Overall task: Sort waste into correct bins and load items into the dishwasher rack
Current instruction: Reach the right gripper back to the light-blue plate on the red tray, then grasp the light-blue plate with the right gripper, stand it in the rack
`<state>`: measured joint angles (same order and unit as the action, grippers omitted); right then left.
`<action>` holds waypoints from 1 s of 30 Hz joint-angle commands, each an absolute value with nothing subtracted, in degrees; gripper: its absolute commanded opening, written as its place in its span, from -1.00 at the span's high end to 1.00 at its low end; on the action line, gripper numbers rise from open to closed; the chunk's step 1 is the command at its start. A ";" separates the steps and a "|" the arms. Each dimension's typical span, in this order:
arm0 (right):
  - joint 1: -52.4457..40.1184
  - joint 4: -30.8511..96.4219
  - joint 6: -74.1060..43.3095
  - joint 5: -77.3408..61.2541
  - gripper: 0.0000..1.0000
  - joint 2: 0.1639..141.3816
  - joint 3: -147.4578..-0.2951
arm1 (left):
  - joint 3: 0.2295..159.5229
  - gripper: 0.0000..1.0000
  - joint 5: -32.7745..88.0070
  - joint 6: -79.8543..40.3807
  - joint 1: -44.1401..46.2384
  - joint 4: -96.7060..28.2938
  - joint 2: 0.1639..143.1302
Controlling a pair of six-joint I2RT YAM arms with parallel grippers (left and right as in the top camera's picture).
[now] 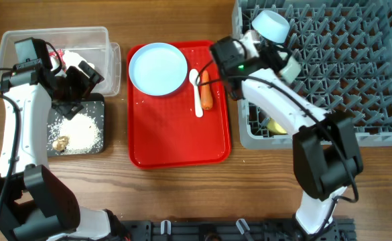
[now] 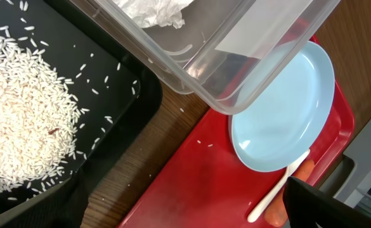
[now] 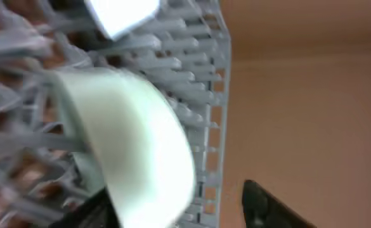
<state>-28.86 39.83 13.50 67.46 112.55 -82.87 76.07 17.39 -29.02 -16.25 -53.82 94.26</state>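
Note:
The clear tub (image 1: pixel 21 41) holds the crumpled wrapper and tissue (image 1: pixel 65 55), also seen in the left wrist view (image 2: pixel 153 12). The black tray (image 1: pixel 104 137) holds rice (image 1: pixel 82 130) and the brown lump (image 1: pixel 60 142). My left gripper (image 1: pixel 80 80) hangs open and empty over the tub's near edge (image 2: pixel 185 206). The blue plate (image 1: pixel 157 68), spoon (image 1: pixel 196 90) and carrot (image 1: pixel 206 96) lie on the red tray (image 1: pixel 175 144). My right gripper (image 1: pixel 276 60) is open at the rack (image 1: pixel 356 73), with the pale green bowl (image 1: pixel 288 67) by its left finger (image 3: pixel 172 209). The blue bowl (image 1: pixel 271 25) sits upside down in the rack.
The yellow cup (image 1: pixel 276 126) lies in the rack's near left corner, partly under my right arm. In the left wrist view the tub (image 2: pixel 236 69) overhangs the black tray (image 2: pixel 122 95) and the plate (image 2: pixel 280 120). A few rice grains lie on the wood and the red tray.

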 commanded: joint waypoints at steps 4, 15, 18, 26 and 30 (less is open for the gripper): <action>-34.17 36.32 15.11 62.94 -0.88 112.97 -83.31 | 76.73 -1.00 17.04 -28.80 -16.51 -53.80 93.43; -36.80 37.26 0.45 -10.76 -0.48 102.78 -89.89 | 76.73 -1.00 17.04 -28.80 -16.53 -53.80 93.43; -36.80 34.83 -10.79 -5.61 -0.46 104.68 -88.42 | 76.73 -1.00 17.04 -28.80 -16.51 -53.80 93.43; -36.91 25.80 -24.23 -2.13 -0.19 113.95 -88.42 | 76.73 -1.00 17.04 -28.80 -16.51 -53.80 93.43; -36.91 21.17 -33.93 -2.13 0.19 120.68 -88.42 | 76.73 -1.00 17.04 -28.80 -16.51 -53.80 93.43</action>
<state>-36.71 21.82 -26.48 -2.55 116.20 -89.03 76.07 17.39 -29.02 -16.25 -53.82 94.26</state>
